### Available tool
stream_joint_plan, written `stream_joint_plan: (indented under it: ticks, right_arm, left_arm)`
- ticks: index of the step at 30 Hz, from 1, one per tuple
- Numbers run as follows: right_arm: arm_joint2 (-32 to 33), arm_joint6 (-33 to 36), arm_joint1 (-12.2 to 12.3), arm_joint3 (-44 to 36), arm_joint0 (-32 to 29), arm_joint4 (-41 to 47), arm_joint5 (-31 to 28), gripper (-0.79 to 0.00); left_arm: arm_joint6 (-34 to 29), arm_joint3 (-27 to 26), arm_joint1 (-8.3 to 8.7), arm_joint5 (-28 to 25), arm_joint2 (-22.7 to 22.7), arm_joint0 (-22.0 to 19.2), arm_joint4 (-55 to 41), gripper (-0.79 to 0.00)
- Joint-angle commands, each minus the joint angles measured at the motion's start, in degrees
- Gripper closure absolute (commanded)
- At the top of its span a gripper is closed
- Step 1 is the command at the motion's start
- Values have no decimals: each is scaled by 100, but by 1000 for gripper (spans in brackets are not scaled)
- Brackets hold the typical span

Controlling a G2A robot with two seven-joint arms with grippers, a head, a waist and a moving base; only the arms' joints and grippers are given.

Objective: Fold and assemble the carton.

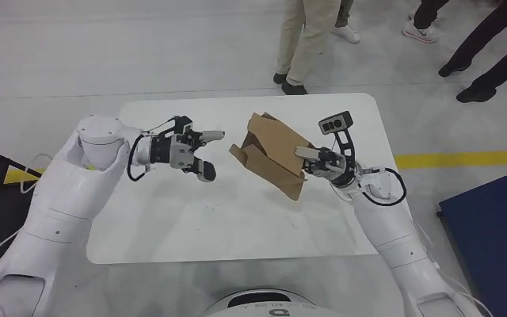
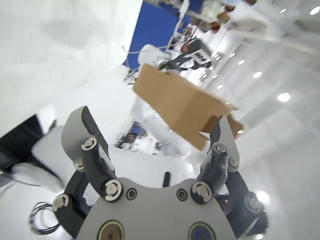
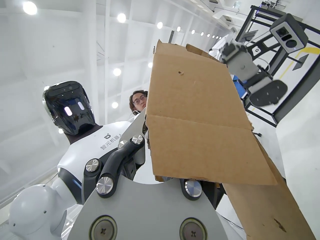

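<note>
We note the carton [image 1: 268,154] is a partly opened brown cardboard shell, tilted, with its flaps loose. It sits over the middle of the white table [image 1: 198,230], towards the far edge.

The right gripper [image 1: 305,156] is clamped on the carton's right-hand edge. In the right wrist view we see a cardboard panel running up between its fingers [image 3: 136,128], with a crease across the panel just above the grip. One lower corner of the carton points down towards the table; we cannot tell whether it touches the surface.

The left gripper [image 1: 210,153] is beside the carton on its left, near but apart from it in the top view. Its fingers are spread wide and hold nothing. In the left wrist view we see the ribbed pad of one finger [image 2: 93,128] facing the gap, with the carton beyond it.
</note>
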Motion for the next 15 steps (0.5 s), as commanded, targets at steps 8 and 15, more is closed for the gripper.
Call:
stream_joint_plan:
  ticks: [8, 15]
  right_arm:
    - [-189, 591, -155, 500, 186, 1658, 493, 0]
    - [-682, 1228, -381, 1407, 451, 2420, 812, 0]
  left_arm:
    - [-219, 84, -227, -1036, 295, -420, -656, -785]
    - [63, 180, -356, -923, 447, -727, -861, -785]
